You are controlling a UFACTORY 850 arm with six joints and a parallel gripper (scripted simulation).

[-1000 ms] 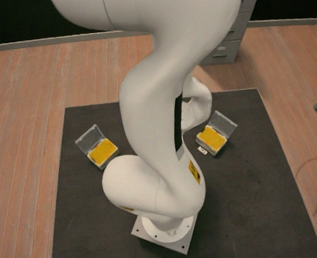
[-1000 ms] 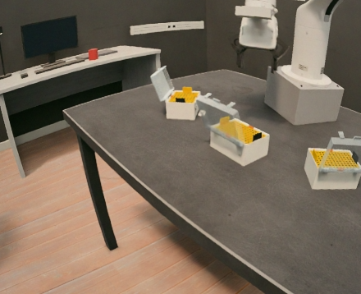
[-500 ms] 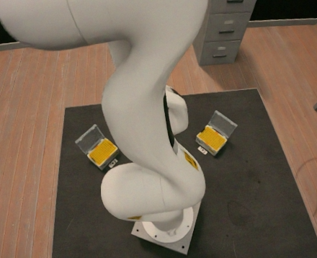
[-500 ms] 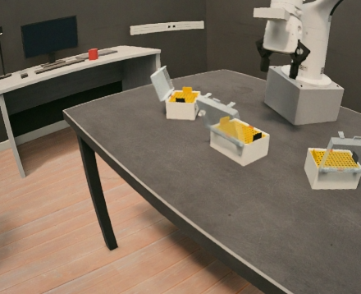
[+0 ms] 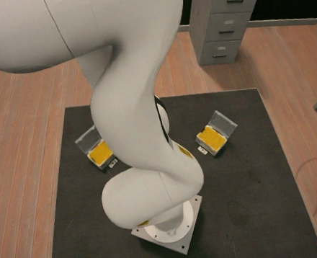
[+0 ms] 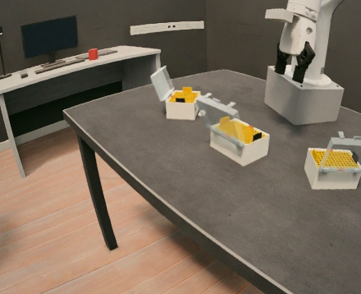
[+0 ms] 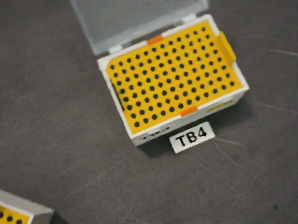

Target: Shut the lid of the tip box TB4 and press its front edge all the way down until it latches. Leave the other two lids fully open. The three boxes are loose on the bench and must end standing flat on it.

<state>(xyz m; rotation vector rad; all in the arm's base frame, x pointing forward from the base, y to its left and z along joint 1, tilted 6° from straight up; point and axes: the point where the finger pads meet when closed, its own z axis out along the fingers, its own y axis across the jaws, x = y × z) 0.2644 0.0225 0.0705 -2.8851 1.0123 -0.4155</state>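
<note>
Tip box TB4 (image 7: 172, 80) (image 6: 248, 151) is white with a yellow tip rack and stands flat on the dark bench (image 6: 162, 176) (image 5: 261, 187). Its clear lid (image 7: 135, 20) (image 6: 217, 107) stands open at the back. Its label (image 7: 192, 137) lies in front of it. In the top view the arm (image 5: 131, 108) hides this box. My gripper (image 6: 288, 77) is open and empty. It hangs high over the bench, above and a little beside TB4, and its fingers do not show in the wrist view.
Two other open tip boxes stand flat on the bench, one (image 6: 182, 111) (image 5: 213, 140) and another (image 6: 334, 178) (image 5: 100, 153). A corner of a neighbouring box (image 7: 22, 212) shows in the wrist view. The robot pedestal (image 6: 309, 103) (image 5: 193, 216) stands behind them. A desk (image 6: 67, 66) and a filing cabinet (image 5: 221, 32) stand off the bench.
</note>
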